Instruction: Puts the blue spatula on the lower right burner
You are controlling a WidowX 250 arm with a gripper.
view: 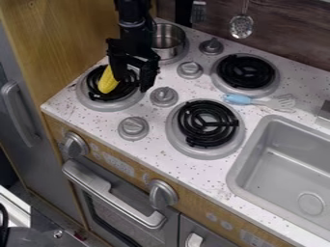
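Placing the blue spatula [238, 99]: not done; it is laid on the worktop [158, 148], between the upper right burner [246, 72] and the sink [236, 180].
Lower right burner [206, 124]: grasping, carrying here and releasing are all left to be done.
Gripper [132, 84]: held open over the lower left burner [111, 86], beside the corn [107, 81].
Counted: one blue spatula, one corn, one pot [166, 42], four burners, four worktop knobs [133, 127], one sink.

Speckled white countertop [151, 144], burners [207, 123], grey knobs [133, 127], blue-handled spatula [256, 102], inset grey sink [249, 157]
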